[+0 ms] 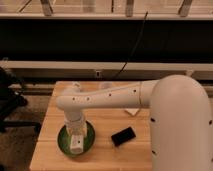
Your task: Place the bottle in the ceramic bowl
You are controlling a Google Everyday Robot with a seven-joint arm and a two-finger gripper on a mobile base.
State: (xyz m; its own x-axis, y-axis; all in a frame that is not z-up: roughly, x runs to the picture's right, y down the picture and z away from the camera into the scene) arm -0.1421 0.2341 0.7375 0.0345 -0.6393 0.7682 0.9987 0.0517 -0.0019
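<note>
A wooden table [102, 156] stands before a dark wall crossed by a pale ledge [45, 65]. A flat black slab [123, 136] lies tilted on the table toward its front right. A white block [131, 111] lies farther back, partly hidden. A black cable [136, 44] runs down the wall. A dark chair [9, 97] stands left of the table. The gripper [76, 142] hangs low over the table's front left.

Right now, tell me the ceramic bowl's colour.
Green, in the camera view: ceramic bowl. The tool is over it.
</note>
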